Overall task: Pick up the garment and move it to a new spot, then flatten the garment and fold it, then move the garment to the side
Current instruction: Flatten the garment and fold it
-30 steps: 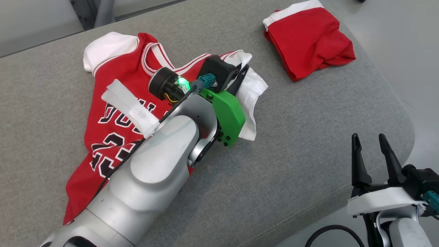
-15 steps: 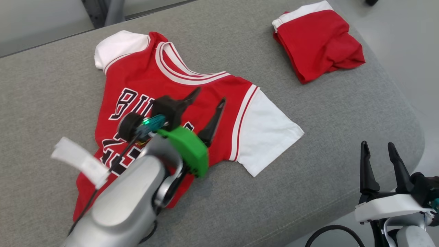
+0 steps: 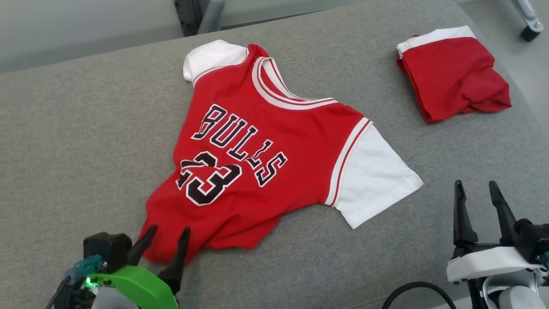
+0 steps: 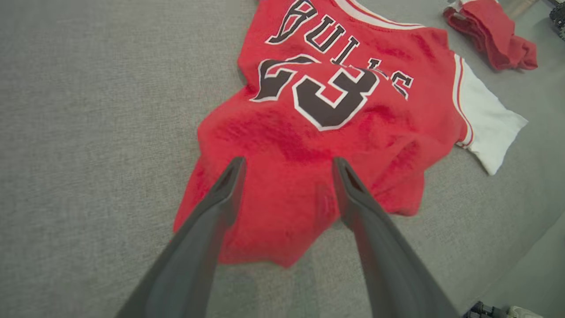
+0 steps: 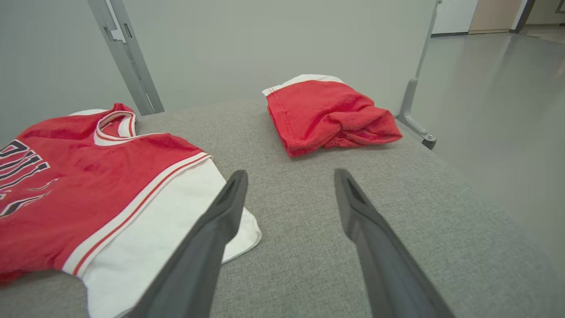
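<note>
The garment (image 3: 257, 154) is a red jersey with white sleeves and black lettering, spread face up on the grey cushion (image 3: 85, 141); its bottom hem is rumpled. My left gripper (image 3: 168, 231) stands open at the lower left, fingertips over the hem's near corner, holding nothing. From the left wrist, the garment (image 4: 326, 115) lies beneath the open left gripper (image 4: 287, 165). My right gripper (image 3: 476, 189) stands open at the lower right, over the cushion and clear of the white sleeve. The right wrist view has the garment (image 5: 88, 185) to the left of the open right gripper (image 5: 289, 176).
A folded red and white cloth (image 3: 454, 77) lies at the cushion's far right corner, also in the right wrist view as the folded cloth (image 5: 326, 112). A grey metal frame post (image 5: 123, 53) rises behind the cushion. Bare floor (image 5: 507, 110) lies to the right.
My left gripper let go of the sleeve, opened, and drew back toward me to the hem's near corner. The right sleeve now lies spread out. The head camera has shifted.
</note>
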Available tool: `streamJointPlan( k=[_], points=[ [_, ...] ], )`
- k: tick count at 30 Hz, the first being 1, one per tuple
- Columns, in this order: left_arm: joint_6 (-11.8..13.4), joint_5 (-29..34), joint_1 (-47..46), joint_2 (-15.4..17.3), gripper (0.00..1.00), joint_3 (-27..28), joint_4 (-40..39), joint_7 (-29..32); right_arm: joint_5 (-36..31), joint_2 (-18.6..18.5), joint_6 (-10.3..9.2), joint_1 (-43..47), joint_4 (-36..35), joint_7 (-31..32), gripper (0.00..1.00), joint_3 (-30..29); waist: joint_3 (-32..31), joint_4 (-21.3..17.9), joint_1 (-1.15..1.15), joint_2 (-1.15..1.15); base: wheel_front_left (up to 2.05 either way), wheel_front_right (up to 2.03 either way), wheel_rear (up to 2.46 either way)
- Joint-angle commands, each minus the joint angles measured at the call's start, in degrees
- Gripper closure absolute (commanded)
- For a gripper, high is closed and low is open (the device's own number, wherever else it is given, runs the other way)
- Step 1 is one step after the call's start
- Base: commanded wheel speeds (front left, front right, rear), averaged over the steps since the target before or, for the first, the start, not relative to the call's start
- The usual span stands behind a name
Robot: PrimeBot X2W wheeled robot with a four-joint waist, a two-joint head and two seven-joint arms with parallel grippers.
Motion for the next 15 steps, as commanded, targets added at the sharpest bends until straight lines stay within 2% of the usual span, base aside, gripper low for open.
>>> streamJointPlan(
  k=[1, 3, 6, 8, 15],
  points=[
    [-0.2, -1.3, 1.3, -0.1, 0.00, -0.3, 0.4, 0.4, -0.6, -0.2, -0.09, 0.3, -0.2, -0.2, 0.00, 0.0, -0.8, 1.8, 0.00, 0.65, 0.00, 0.00, 0.00],
    [-0.2, -0.3, 1.6, 1.3, 0.00, -0.5, 2.5, 0.8, -0.9, -0.1, -0.09, 0.0, -0.2, -0.2, 0.00, 0.5, -0.8, 2.1, 0.00, 0.65, 0.00, 0.00, 0.00],
    [-2.0, -3.1, 2.2, -1.3, 0.00, -1.0, 4.9, 0.9, -1.1, -0.2, -0.09, -0.3, -0.3, -0.2, 0.00, 0.6, -0.8, 2.4, 0.00, 0.65, 0.00, 0.00, 0.00],
    [-3.4, -3.2, 1.6, -0.8, 0.00, -1.7, 7.6, 1.5, -1.4, -0.1, -0.09, -0.4, -0.3, -0.2, 0.00, 0.7, -0.8, 2.3, 0.00, 0.65, 0.00, 0.00, 0.00],
    [-5.6, -3.4, -0.5, -3.5, 0.00, -3.2, 13.4, 0.8, -1.9, -0.1, -0.09, 0.1, -0.5, -0.2, 0.00, 0.7, -0.8, 1.3, 0.00, 0.65, 0.00, 0.00, 0.00]
  ],
)
